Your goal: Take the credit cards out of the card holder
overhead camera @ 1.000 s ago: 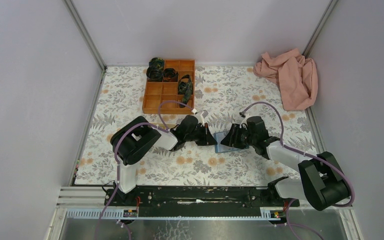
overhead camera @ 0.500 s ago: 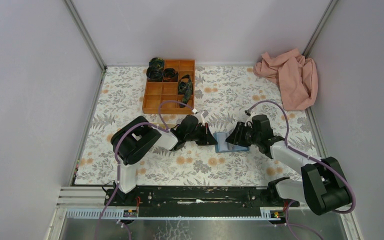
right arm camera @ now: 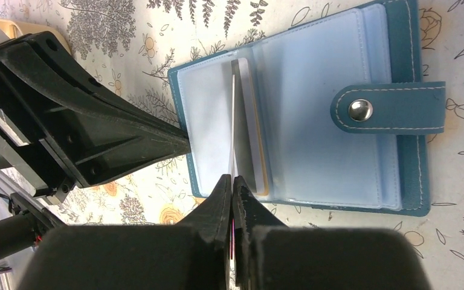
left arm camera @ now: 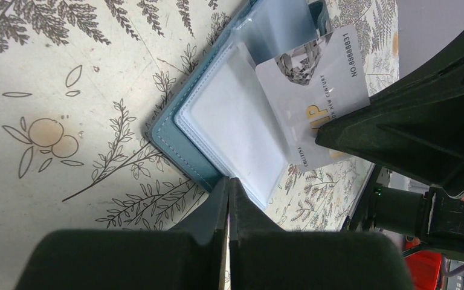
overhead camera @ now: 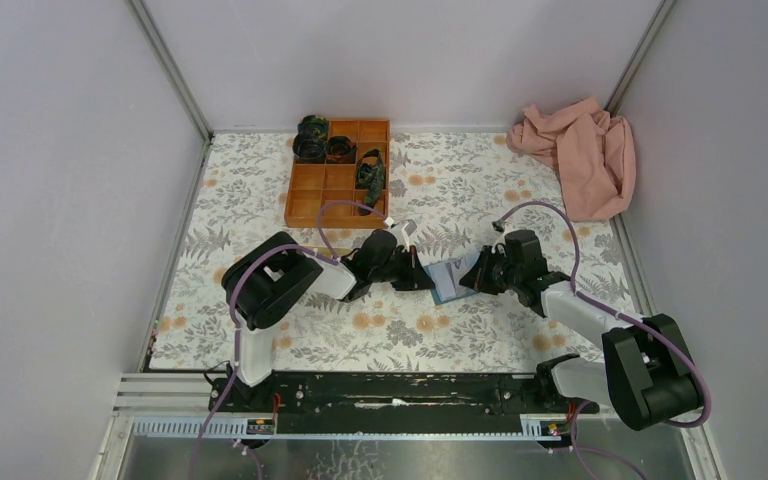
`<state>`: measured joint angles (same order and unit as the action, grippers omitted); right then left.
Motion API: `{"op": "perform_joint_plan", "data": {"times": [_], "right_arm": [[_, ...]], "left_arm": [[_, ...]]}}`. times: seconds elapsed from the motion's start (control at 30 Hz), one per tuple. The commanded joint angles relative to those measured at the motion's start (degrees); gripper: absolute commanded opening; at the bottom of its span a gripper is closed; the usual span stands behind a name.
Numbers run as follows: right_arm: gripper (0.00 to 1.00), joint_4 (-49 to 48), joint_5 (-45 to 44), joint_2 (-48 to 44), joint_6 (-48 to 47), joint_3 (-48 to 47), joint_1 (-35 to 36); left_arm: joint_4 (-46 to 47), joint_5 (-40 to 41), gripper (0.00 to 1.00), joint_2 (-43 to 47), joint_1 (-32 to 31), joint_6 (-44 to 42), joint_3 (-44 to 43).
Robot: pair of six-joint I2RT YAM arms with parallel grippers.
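The light-blue card holder (overhead camera: 447, 287) lies open on the floral table between my arms, its clear sleeves (left arm camera: 229, 121) and snap strap (right arm camera: 386, 109) showing. My left gripper (overhead camera: 423, 279) is shut, with its tip (left arm camera: 228, 181) pressed against the holder's near edge (right arm camera: 184, 121). My right gripper (overhead camera: 479, 273) is shut on a white credit card (left arm camera: 320, 72) with a diamond print and gold letters. The card is seen edge-on in the right wrist view (right arm camera: 234, 115), its far end still over the sleeves. A grey card with a gold edge (right arm camera: 252, 139) sits beside it.
An orange compartment tray (overhead camera: 339, 186) with dark rolled items stands behind the left arm. A pink cloth (overhead camera: 578, 155) lies crumpled at the back right corner. Grey walls close in the table on both sides and at the back.
My right gripper has pulled back to the right and shut on the white card, which is still over the sleeves. The left gripper has stayed on the holder's edge.
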<state>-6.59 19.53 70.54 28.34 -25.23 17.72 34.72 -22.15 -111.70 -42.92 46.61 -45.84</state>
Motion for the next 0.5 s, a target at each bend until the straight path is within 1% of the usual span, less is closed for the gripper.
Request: {"op": "perform_joint_plan", "data": {"times": [0.0, 0.17, 0.23, 0.3, 0.33, 0.43, 0.47], "right_arm": [[0.0, 0.5, -0.6, -2.2, -1.5, -0.6, -0.2], [0.0, 5.0, -3.2, -7.9, -3.4, -2.1, -0.2], [0.0, 6.6, -3.9, -10.5, -3.7, -2.7, -0.2], [0.0, 7.1, -3.7, -13.7, -3.7, -2.7, -0.2], [0.0, 6.9, -3.2, -15.3, -3.6, -2.3, -0.2], [0.0, 4.7, -0.3, -20.1, -2.9, -0.4, -0.2], [0.0, 3.4, 0.7, -21.8, -2.4, 0.3, -0.2]], "left_arm": [[-3.6, 1.4, 0.0, -1.8, 0.0, -1.1, -0.1], [-3.9, 3.4, 0.01, 0.8, -0.1, -1.7, 0.9], [-1.9, 3.1, 0.12, 2.1, 0.0, -1.4, 2.0], [2.0, 2.2, 0.24, 3.1, 0.0, -0.6, 3.6], [4.2, 1.5, 0.31, 3.6, 0.1, -0.1, 4.3], [10.8, -2.8, 0.89, 4.5, 0.0, 1.0, 5.8], [11.8, -3.6, 0.98, 5.1, 0.0, 0.9, 6.0]]}}
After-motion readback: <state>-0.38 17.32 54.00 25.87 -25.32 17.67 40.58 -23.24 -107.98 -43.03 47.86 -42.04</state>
